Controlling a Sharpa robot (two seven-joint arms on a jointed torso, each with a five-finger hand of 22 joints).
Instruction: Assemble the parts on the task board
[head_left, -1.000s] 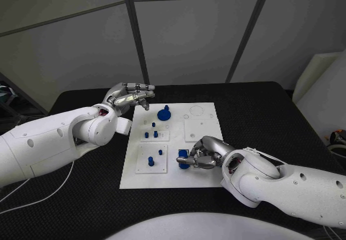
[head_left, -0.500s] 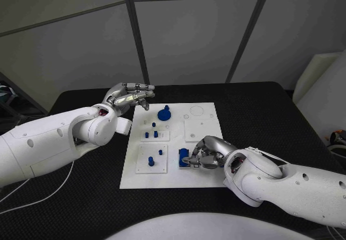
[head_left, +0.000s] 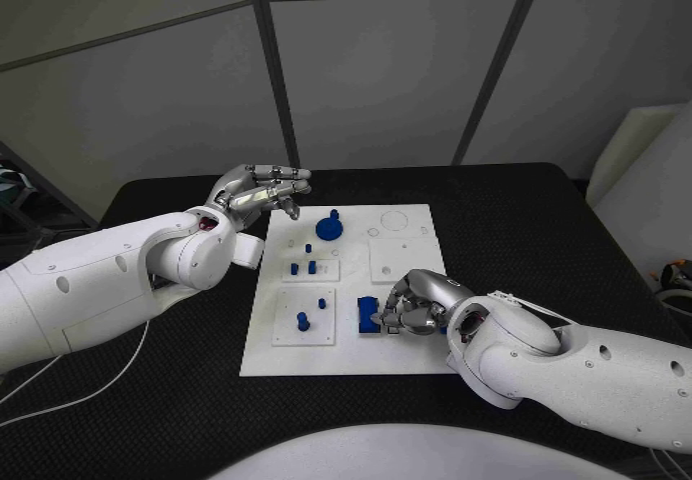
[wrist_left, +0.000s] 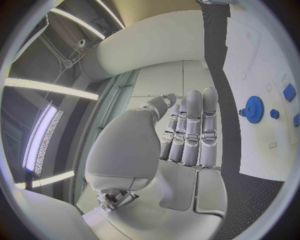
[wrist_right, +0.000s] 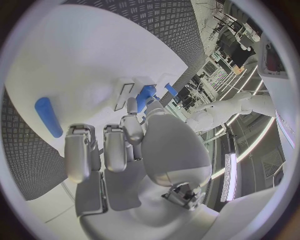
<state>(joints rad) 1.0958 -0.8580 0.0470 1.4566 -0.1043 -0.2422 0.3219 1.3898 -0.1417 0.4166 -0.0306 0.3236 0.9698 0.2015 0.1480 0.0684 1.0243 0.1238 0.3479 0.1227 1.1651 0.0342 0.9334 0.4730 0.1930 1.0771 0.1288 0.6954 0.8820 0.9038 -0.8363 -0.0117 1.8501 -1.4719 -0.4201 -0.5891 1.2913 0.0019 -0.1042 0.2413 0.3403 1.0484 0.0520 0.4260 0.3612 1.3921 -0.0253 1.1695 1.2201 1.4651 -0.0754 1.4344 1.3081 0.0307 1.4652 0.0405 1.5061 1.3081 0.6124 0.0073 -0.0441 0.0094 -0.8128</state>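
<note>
Drawing away from blue part (head_left: 369, 313), R hand (head_left: 415, 306)

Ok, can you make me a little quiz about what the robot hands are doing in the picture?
1. True or false: the left hand rests on the blue gear.
2. Which hand is at the blue block near the task board's front edge? A) left B) right
3. Fill in: the task board is coloured ____.

Key: 1. False, it is off the board's far left corner, apart from the gear. 2. B, the right hand. 3. White.
</note>
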